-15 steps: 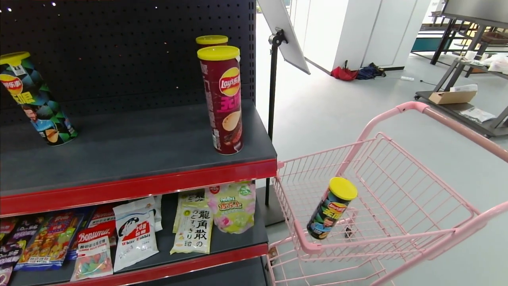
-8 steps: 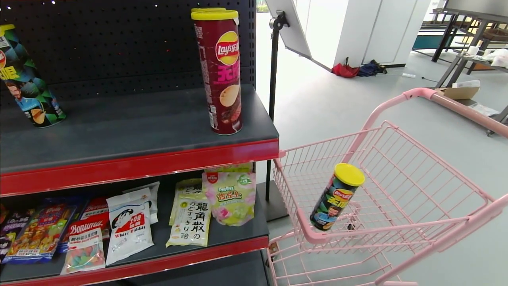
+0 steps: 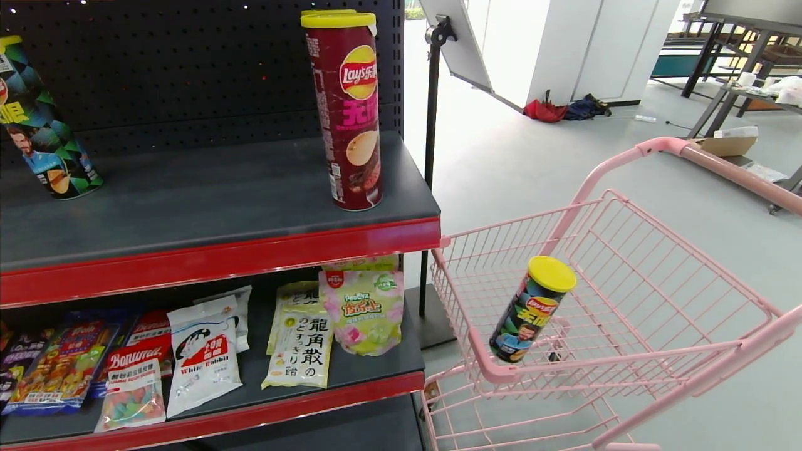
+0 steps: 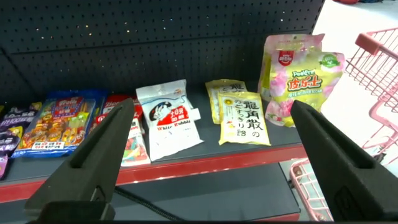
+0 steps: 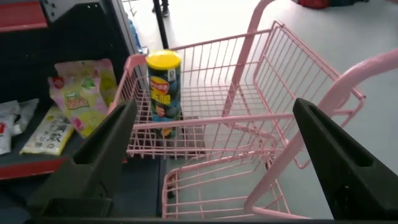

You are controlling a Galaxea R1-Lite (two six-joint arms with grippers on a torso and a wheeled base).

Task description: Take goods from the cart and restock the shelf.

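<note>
The pink cart (image 3: 658, 146) stands at about 4 o'clock in the head view, just beside the shelf (image 3: 188, 188). One chip can (image 3: 531, 310) with a yellow lid is in the cart's basket. It sits in the corner of the basket closest to the shelf. It leans, with its lid tipped toward 1 o'clock.

On the top board of the shelf, a dark red chip can (image 3: 348, 113) stands up straight at about 12 o'clock, near the front edge. The yellow lid of another can (image 3: 326, 11) peeks out right behind it. Far off at 9 o'clock, a dark can with a green pattern (image 3: 41, 125) stands near the back wall.

On the lower board, at about 7 o'clock, bags of sweets lie flat. There is a white bag (image 3: 203, 357), a pale yellow bag (image 3: 301, 341) and a pink and green bag (image 3: 363, 310).

The left gripper (image 4: 211, 106) is spread wide open and holds nothing. It faces the lower board with the bags. The right gripper (image 5: 216, 104) is wide open too, with nothing in it. It faces the cart, and the chip can (image 5: 163, 93) shows between its fingers, well apart from them.
</note>
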